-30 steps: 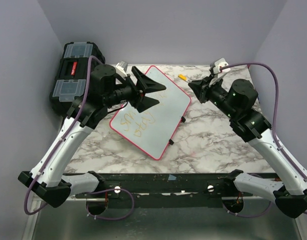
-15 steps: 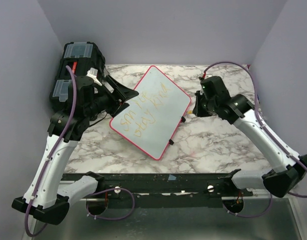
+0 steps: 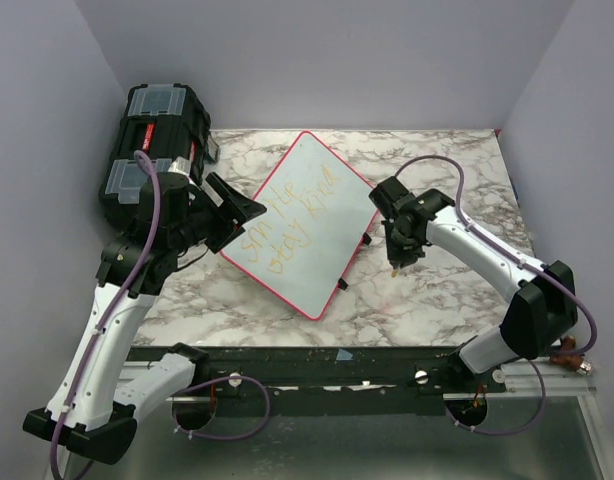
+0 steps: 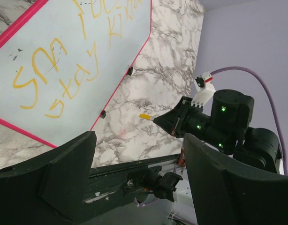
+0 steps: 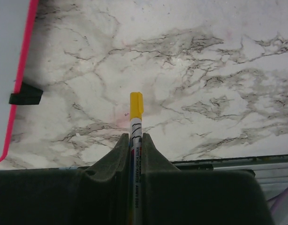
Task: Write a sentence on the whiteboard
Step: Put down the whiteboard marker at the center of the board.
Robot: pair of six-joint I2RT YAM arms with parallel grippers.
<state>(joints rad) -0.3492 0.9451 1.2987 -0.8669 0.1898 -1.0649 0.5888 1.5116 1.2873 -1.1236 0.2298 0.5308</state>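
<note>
Beside the whiteboard [image 3: 332, 228], right hand [image 5: 135, 138] clamped on yellow marker [image 5: 136, 108], left hand [image 4: 137, 143] spread wide, empty.

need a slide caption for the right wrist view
The right tool shut on a yellow-tipped marker above the marble table, with the whiteboard and its black clip at left.

Whiteboard [image 3: 327, 230] lies mid-frame on the table [image 3: 457, 180], set diagonal. Toolbox [image 3: 152, 140] upper left. Left gripper [image 3: 242, 220] over board's left edge; right gripper [image 3: 397, 258], marker [image 5: 136, 112] held, just right.
</note>
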